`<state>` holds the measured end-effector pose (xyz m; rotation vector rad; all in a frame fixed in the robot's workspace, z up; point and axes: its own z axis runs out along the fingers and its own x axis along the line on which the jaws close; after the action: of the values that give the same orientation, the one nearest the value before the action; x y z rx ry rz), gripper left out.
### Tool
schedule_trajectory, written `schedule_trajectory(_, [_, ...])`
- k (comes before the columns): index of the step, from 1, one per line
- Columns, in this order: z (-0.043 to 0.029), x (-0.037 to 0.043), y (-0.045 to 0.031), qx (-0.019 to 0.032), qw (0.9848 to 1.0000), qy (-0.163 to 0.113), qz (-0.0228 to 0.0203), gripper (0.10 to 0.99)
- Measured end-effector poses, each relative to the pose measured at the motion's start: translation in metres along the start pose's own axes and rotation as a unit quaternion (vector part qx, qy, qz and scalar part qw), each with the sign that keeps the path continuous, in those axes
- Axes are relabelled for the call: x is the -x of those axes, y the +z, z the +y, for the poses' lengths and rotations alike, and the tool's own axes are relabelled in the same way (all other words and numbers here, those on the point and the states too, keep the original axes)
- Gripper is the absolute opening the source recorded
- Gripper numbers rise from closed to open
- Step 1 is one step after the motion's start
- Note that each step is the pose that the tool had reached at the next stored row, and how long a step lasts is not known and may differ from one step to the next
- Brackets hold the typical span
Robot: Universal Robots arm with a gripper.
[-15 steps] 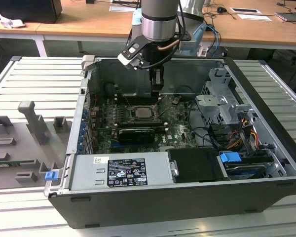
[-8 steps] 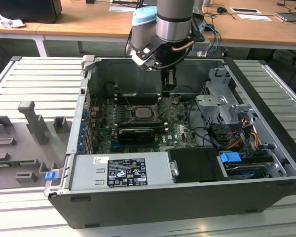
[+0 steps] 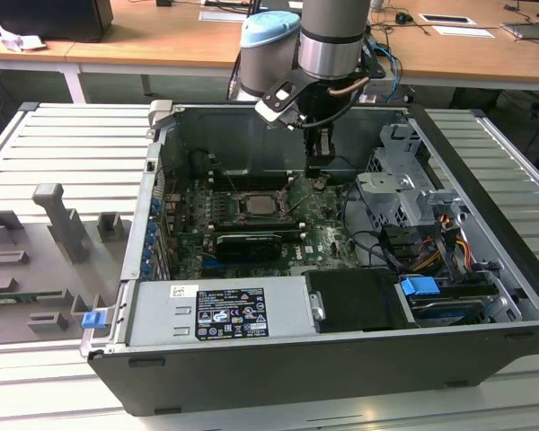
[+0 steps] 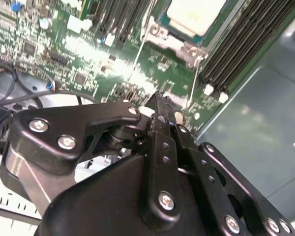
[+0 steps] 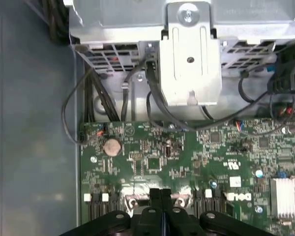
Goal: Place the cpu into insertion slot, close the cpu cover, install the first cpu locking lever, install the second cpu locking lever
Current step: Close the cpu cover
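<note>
Gripper (image 3: 317,178) fingers pressed together, nothing between them. The cpu (image 3: 256,204), dull silver and square, sits in the insertion slot (image 3: 280,209) nearby. The arm hangs vertical, fingertips just above the green board.

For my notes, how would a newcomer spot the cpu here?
Look inside the open black computer case at the green motherboard. Near its middle lies the cpu: a dull silver square, unlike the long black memory slots flanking it.

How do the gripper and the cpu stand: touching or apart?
Apart. In the second wrist view, green board lies between the gripper and the cpu.
</note>
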<state>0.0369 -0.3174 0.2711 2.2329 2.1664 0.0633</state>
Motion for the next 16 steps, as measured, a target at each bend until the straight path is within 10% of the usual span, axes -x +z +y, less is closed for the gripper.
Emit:
schedule_trajectory(10, [0.0168, -0.0008, 0.0112, -0.0092, 0.9997, -0.022, 0.0006, 0.106])
schedule_trajectory(16, [0.0129, -0.0007, 0.0185, -0.0172, 0.9996, -0.023, 0.0005, 0.106])
